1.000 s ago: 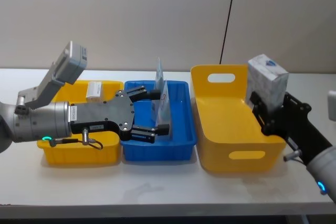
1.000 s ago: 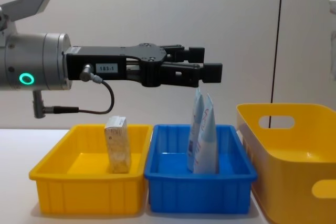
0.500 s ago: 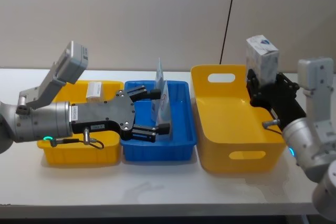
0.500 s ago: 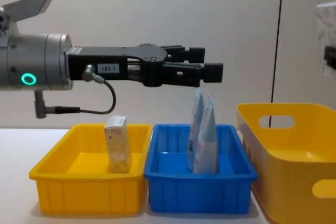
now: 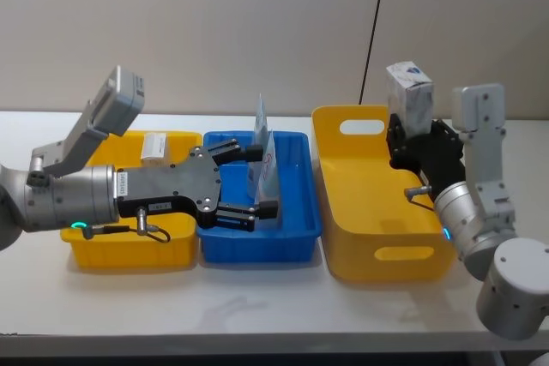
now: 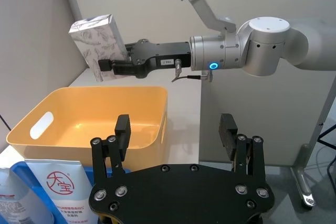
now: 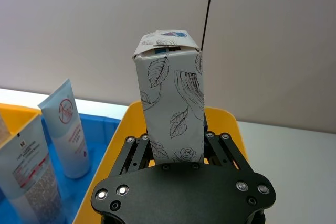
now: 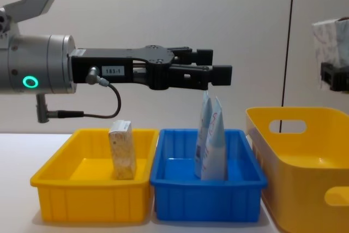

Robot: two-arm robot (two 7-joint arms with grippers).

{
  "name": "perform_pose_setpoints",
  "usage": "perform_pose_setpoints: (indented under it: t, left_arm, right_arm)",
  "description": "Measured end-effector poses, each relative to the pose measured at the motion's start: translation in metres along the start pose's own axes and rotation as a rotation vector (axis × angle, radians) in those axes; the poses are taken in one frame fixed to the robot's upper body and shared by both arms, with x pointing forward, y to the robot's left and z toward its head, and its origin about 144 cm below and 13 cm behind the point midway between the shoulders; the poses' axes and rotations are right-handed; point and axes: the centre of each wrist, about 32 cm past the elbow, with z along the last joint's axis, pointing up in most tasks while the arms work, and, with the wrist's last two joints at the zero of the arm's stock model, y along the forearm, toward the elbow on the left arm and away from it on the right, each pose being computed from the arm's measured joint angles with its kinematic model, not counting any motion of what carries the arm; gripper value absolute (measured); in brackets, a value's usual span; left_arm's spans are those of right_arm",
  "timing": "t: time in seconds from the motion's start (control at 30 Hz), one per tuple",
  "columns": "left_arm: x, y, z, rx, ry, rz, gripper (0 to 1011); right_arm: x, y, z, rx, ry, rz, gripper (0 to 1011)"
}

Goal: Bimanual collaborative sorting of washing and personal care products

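My right gripper (image 5: pixel 405 136) is shut on the white rose-printed pack (image 5: pixel 410 99), holding it upright above the large yellow bin (image 5: pixel 377 203); the leaf print shows close up in the right wrist view (image 7: pixel 173 98). Two tall pale-blue pouches (image 8: pixel 211 140) stand in the blue bin (image 8: pixel 207 186). My left gripper (image 5: pixel 260 182) hovers open just above those pouches, nothing between its fingers (image 6: pixel 123 129). A small beige speckled box (image 8: pixel 122 150) stands upright in the small yellow bin (image 8: pixel 82 184).
The three bins sit side by side on the white table (image 5: pixel 257 315), small yellow at left, blue in the middle, large yellow at right. A dark seam (image 5: pixel 373 23) runs down the wall behind. Bare tabletop lies in front of the bins.
My right gripper has carried the rose-printed pack down and leftward, from beside the large yellow bin's right wall to above its back. The left arm has not moved.
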Motion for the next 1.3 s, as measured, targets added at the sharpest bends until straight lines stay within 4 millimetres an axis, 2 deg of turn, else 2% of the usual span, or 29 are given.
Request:
perform_pose_setpoints:
  t: [0.63, 0.67, 0.7, 0.73, 0.83, 0.87, 0.93, 0.97, 1.3]
  left_arm:
    - [0.0, 0.0, 0.0, 0.0, 0.0, 0.001, 1001]
    - [0.0, 0.0, 0.0, 0.0, 0.0, 0.001, 1001]
    - [0.0, 0.0, 0.0, 0.0, 0.0, 0.001, 1002]
    - [0.0, 0.0, 0.0, 0.0, 0.0, 0.001, 1001]
    - [0.0, 0.0, 0.0, 0.0, 0.0, 0.001, 1001]
    - [0.0, 0.0, 0.0, 0.0, 0.0, 0.001, 1001]
    - [0.0, 0.0, 0.0, 0.0, 0.0, 0.001, 1002]
    - [0.0, 0.0, 0.0, 0.0, 0.0, 0.001, 1002]
    - [0.0, 0.0, 0.0, 0.0, 0.0, 0.001, 1001]
  right_arm:
    - [-0.003, 0.0026, -0.004, -0.046, -0.007, -0.032, 370]
    - [-0.0031, 0.0027, -0.0041, -0.048, -0.007, -0.033, 412]
    - [-0.0031, 0.0028, -0.0041, -0.049, -0.007, -0.034, 412]
    - [-0.0031, 0.0028, -0.0042, -0.049, -0.007, -0.034, 475]
    - [-0.0032, 0.003, -0.0044, -0.052, -0.008, -0.036, 563]
    - [-0.0032, 0.003, -0.0045, -0.052, -0.008, -0.037, 627]
    - [-0.0032, 0.0031, -0.0045, -0.054, -0.008, -0.038, 663]
    - [-0.0032, 0.0031, -0.0046, -0.054, -0.008, -0.038, 724]
    - [-0.0034, 0.0032, -0.0049, -0.058, -0.009, -0.04, 992]
